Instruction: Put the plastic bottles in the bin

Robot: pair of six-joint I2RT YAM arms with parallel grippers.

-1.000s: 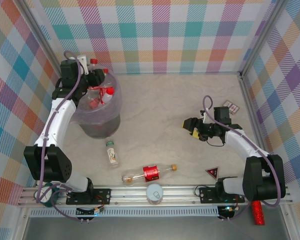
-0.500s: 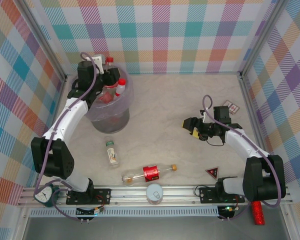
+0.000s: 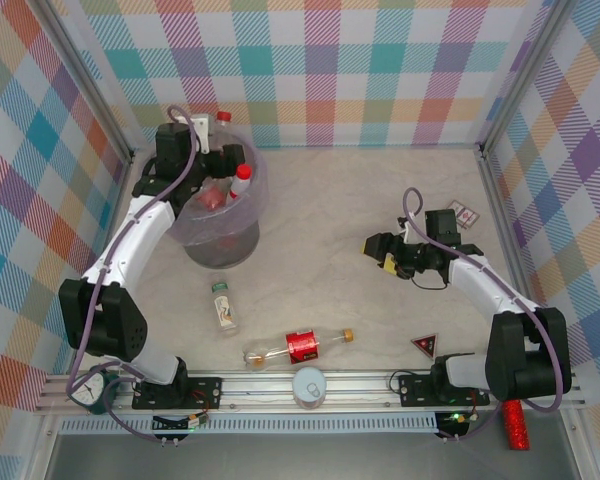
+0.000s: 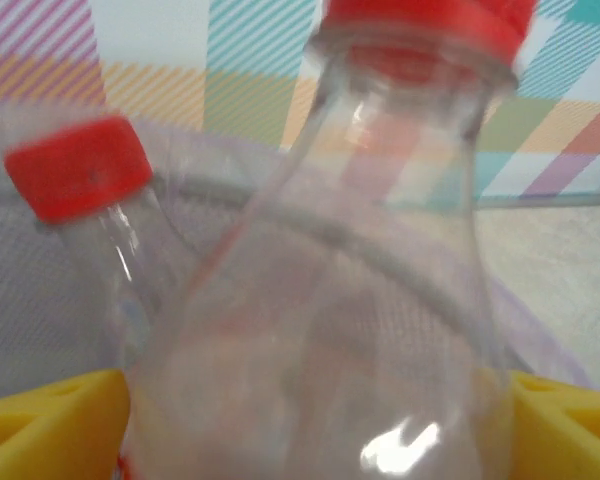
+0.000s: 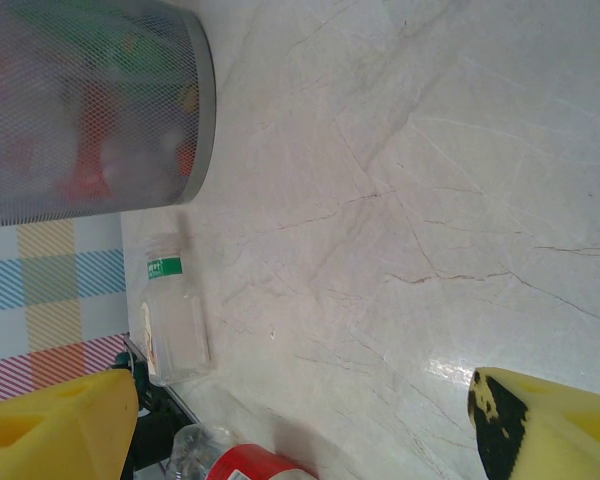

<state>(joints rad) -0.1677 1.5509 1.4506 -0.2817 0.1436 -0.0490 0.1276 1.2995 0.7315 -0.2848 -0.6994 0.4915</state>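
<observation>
Plaid walls, red-capped bottle (image 4: 400,300) within left gripper (image 4: 320,430), at bin (image 4: 40,290)

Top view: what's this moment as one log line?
left tool: straddling red-capped bottle over bin | right tool: open, empty | table: clear bottle, red-label bottle

clear red-cap bottle (image 4: 380,330) btwn yellow fingers (image 4: 42,425), bin (image 4: 35,290) behind

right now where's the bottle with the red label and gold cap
In the top view the red-label bottle lies on its side near the front edge of the table, between the left arm base and right arm base, just right of the small green-label bottle.
</observation>
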